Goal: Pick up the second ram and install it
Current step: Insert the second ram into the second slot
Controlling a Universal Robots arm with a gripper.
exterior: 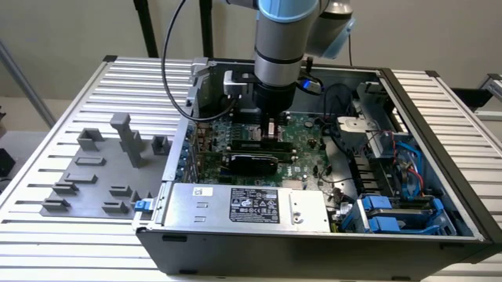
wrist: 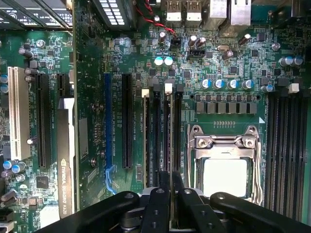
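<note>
Inside the open computer case (exterior: 314, 249), just toward twelve o'clock of centre in the exterior view, the gripper (exterior: 271, 130) is held low over the motherboard (exterior: 302, 167). In the wrist view the gripper (wrist: 170, 177) is seen with its fingers (wrist: 164, 182) drawn almost together, only a thin gap being left between them. A narrow edge, taken to be the second ram (wrist: 171, 136), is seen running straight out from that gap. It is viewed edge-on, with its long axis laid along the memory slots (wrist: 154, 136) beside the CPU socket (wrist: 223, 160). The stick is therefore judged to be clamped directly beneath the gripper and aligned with a slot rather than lying off to one side.

How far the stick is seated cannot be told, since its lower edge and contacts are hidden. Its chips cannot be made out. In the exterior view the fingers are seen below the wrist, reaching down toward the memory slots. The grey fixture blocks (exterior: 102, 170) are seen well apart, at nine o'clock of the case.
</note>
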